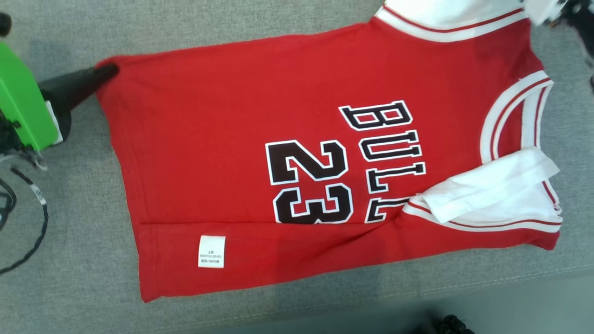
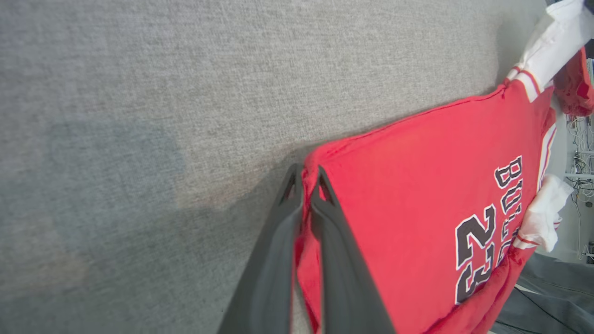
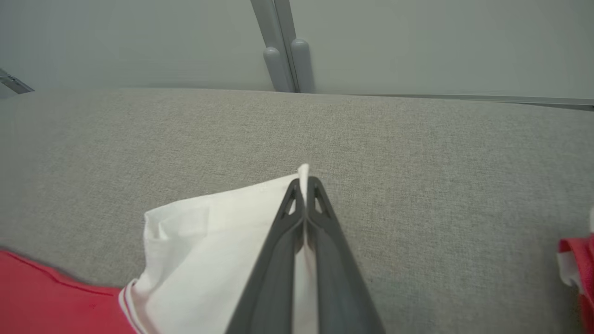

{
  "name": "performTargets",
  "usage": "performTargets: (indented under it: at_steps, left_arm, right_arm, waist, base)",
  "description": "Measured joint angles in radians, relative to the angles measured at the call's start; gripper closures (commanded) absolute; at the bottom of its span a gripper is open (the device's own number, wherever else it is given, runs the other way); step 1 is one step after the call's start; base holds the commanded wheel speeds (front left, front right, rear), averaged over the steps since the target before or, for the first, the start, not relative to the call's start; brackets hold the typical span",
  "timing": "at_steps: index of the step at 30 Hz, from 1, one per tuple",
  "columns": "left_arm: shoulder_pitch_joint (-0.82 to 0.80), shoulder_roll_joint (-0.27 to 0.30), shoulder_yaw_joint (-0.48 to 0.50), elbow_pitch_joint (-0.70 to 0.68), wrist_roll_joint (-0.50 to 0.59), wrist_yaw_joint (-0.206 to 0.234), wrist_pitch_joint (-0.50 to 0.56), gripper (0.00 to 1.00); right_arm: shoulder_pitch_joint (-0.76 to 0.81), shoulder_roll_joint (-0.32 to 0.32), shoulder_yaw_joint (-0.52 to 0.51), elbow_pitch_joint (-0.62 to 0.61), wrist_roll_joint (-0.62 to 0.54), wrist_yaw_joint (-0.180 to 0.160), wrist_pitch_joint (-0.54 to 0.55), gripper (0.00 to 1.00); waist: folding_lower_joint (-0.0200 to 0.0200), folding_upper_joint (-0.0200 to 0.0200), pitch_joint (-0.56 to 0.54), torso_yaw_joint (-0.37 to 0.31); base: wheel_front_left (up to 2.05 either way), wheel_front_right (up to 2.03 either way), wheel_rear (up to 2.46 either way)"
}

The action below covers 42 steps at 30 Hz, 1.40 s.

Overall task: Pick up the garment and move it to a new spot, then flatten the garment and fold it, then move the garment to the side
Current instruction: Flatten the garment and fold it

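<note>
The red jersey (image 1: 222, 153) lies spread almost flat on the grey cloth-covered bench (image 1: 55, 287), its hem toward the robot's left and its neck toward the right, with the print "23" (image 1: 308, 182) facing up. The near long edge is folded over, showing a white label (image 1: 211, 251). The left tool (image 1: 107, 70) is pressed together on the far hem corner, pinching the red cloth. The right tool (image 3: 305, 183) is pinched on the tip of a white sleeve (image 3: 209, 241) at the jersey's far shoulder
</note>
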Motion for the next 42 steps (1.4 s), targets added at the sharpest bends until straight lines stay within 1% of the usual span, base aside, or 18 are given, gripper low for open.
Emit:
performTargets:
  at_steps: [5,11,19,25,28,35,39,42]
  left_arm:
    - [0.067,0.007,0.004,-0.002,0.003,-0.038,-0.048,1.00]
    - [0.147,0.004,0.007,-0.003,0.005,-0.059,-0.108,1.00]
    - [0.243,0.005,0.017,0.001,0.005,-0.068,-0.168,1.00]
    - [0.299,0.006,0.020,-0.016,-0.002,-0.069,-0.191,1.00]
    - [0.311,0.009,0.025,-0.025,-0.002,-0.069,-0.201,1.00]
    - [0.347,0.013,0.031,-0.030,-0.001,-0.070,-0.228,1.00]
    - [0.377,0.014,0.034,-0.037,-0.001,-0.077,-0.253,1.00]
    - [0.402,0.014,0.039,-0.044,-0.001,-0.078,-0.273,1.00]
  right_arm:
    - [0.090,0.002,0.009,-0.040,0.014,0.018,-0.049,1.00]
    - [0.214,-0.014,0.009,-0.085,0.042,0.027,-0.099,1.00]
    - [0.326,-0.039,-0.010,-0.142,0.062,0.027,-0.151,1.00]
    - [0.398,-0.062,-0.032,-0.192,0.088,0.027,-0.162,1.00]
    - [0.425,-0.076,-0.045,-0.216,0.100,0.027,-0.168,1.00]
    - [0.509,-0.078,-0.059,-0.275,0.119,0.024,-0.184,1.00]
    - [0.586,-0.080,-0.065,-0.314,0.128,0.008,-0.198,1.00]
    - [0.636,-0.080,-0.067,-0.334,0.138,0.004,-0.203,1.00]
  waist:
    - [0.0000,0.0000,-0.039,-0.014]
    - [-0.0001,0.0000,-0.097,-0.026]
    - [-0.0001,0.0000,-0.179,-0.038]
    - [-0.0001,0.0000,-0.228,-0.048]
    - [-0.0001,0.0000,-0.238,-0.051]
    - [-0.0001,0.0000,-0.243,-0.053]
    - [-0.0001,0.0000,-0.245,-0.055]
    - [-0.0001,0.0000,-0.248,-0.058]
  base:
    - [0.00,0.00,0.00]
    - [0.00,0.00,0.00]
    - [0.00,0.00,0.00]
    - [0.00,0.00,0.00]
    - [0.00,0.00,0.00]
    - [0.00,0.00,0.00]
    - [0.00,0.00,0.00]
    - [0.00,0.00,0.00]
